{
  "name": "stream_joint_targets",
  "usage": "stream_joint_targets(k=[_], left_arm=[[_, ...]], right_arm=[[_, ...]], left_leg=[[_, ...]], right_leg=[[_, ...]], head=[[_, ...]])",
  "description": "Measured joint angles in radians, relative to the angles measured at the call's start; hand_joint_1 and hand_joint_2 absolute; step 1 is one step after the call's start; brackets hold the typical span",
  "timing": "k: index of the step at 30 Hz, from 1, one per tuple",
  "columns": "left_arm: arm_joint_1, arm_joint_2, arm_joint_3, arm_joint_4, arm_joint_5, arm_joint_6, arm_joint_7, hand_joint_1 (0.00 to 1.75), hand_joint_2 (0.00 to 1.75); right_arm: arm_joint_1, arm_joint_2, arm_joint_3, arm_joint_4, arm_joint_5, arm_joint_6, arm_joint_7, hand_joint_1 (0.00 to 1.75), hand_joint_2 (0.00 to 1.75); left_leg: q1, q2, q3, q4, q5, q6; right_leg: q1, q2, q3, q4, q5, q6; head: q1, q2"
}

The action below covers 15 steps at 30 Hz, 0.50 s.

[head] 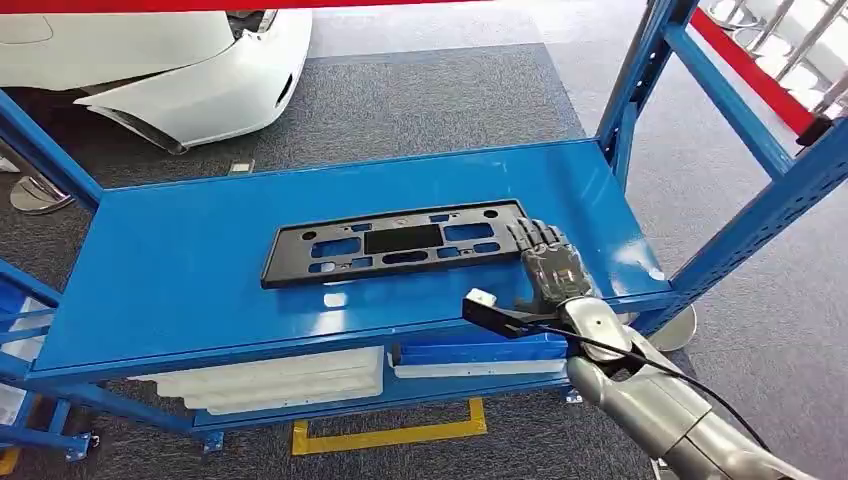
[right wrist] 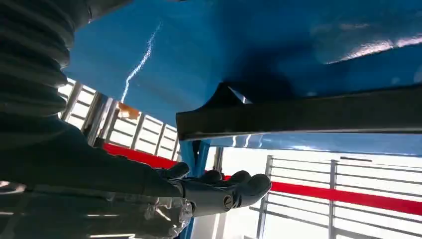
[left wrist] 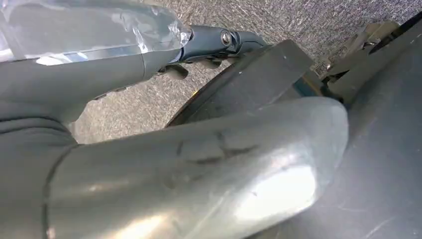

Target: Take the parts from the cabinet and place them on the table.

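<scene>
The flat black plastic mounting plate with rectangular cut-outs (head: 393, 243) lies lengthwise on the top blue metal shelf (head: 180, 270) of the cabinet, and its near end sits just beside the right hand's fingers (head: 525, 233). The right hand (head: 549, 262) rests low over the shelf with its dark fingers stretched forward and slightly apart, holding nothing. In the right wrist view the fingers (right wrist: 239, 184) are extended beside the plate's dark edge (right wrist: 308, 114), with a gap between them and the plate, so I judge contact is not yet made. The hand probably lies flat like this because the plate is thin and flush with the shelf: the fingers need to slide in at its end or edge to get under it before they can close.

The left hand (left wrist: 214, 42) hangs beside the robot's body over grey carpet. Its fingers are mostly hidden behind the wrist cover, so I cannot tell whether they are spread or curled.

Beneath the fingers, on the lower shelf, a white plastic moulded part (head: 290, 380) lies toward the far side from the hand, and a blue flat tray or panel (head: 480, 350) sits almost directly below the palm. Whether it holds anything cannot be told. The task is at an early stage: the plate is in the cabinet, not lifted.
</scene>
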Motion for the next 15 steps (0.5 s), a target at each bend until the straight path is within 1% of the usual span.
stream_joint_targets(k=[7,11,15], left_arm=[[0.0,0.0,0.0,0.0,0.0,-0.001,0.0,0.0,0.0],[0.0,0.0,0.0,0.001,-0.002,0.0,-0.002,0.0,0.0],[-0.001,0.0,-0.002,0.001,-0.011,-0.001,-0.002,0.0,0.0]], right_arm=[[-0.021,0.004,0.02,0.047,-0.002,-0.01,-0.002,0.0,1.75],[-0.036,0.01,0.035,0.077,0.019,-0.043,-0.012,0.0,1.75],[-0.07,0.023,0.067,0.131,0.045,-0.07,-0.008,0.0,1.75]], left_leg=[[0.0,0.0,0.0,0.0,0.0,0.0],[0.0,0.0,0.0,0.0,0.0,0.0],[0.0,0.0,0.0,0.0,0.001,0.001]], right_leg=[[0.0,0.0,0.0,0.0,0.0,0.0],[0.0,0.0,0.0,0.0,0.0,0.0],[0.0,0.0,0.0,0.0,0.0,0.0]], head=[[0.0,0.0],[0.0,0.0],[0.0,0.0]])
